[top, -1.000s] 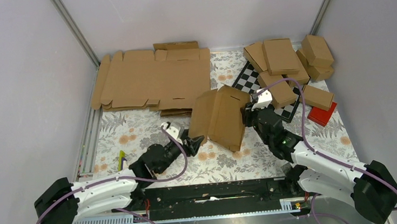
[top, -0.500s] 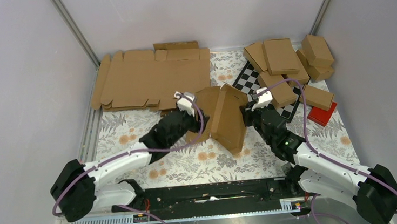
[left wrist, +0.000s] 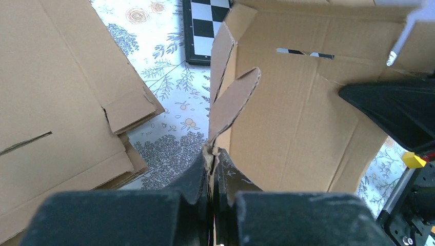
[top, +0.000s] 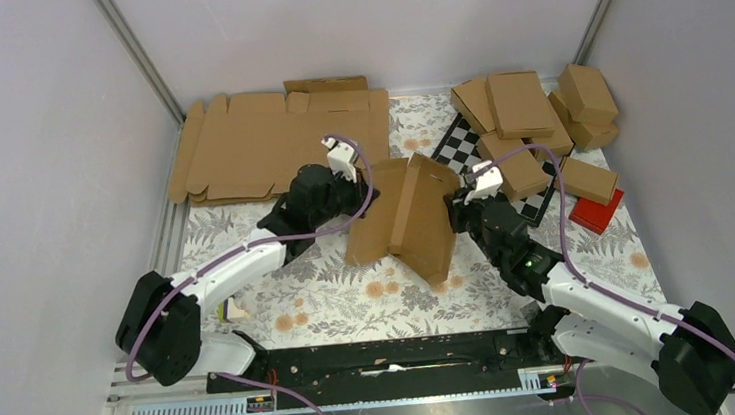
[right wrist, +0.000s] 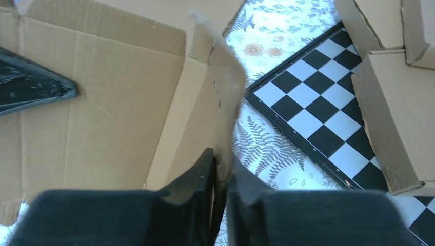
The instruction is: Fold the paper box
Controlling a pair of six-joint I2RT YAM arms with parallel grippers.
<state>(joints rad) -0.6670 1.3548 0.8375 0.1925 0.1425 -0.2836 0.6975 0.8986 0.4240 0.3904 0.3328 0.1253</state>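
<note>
The paper box (top: 410, 219), a brown cardboard blank partly folded up, stands tilted in the middle of the table. My left gripper (top: 355, 211) reaches its left side. In the left wrist view that gripper (left wrist: 211, 160) is shut on the lower end of a narrow rounded flap (left wrist: 233, 100) of the box (left wrist: 302, 118). My right gripper (top: 454, 216) is at the box's right side. In the right wrist view it (right wrist: 221, 165) is shut on the edge of an upright side panel (right wrist: 225, 97).
A stack of flat brown blanks (top: 279, 155) lies at the back left. A chequered board (top: 458, 144) lies behind the box. Folded cartons (top: 526, 113) are piled at the back right, with a red block (top: 597, 212) beside them. Grey walls stand on three sides.
My left arm moved a little way back along the box's left side and shut on a flap. The right gripper tightened on the right panel.
</note>
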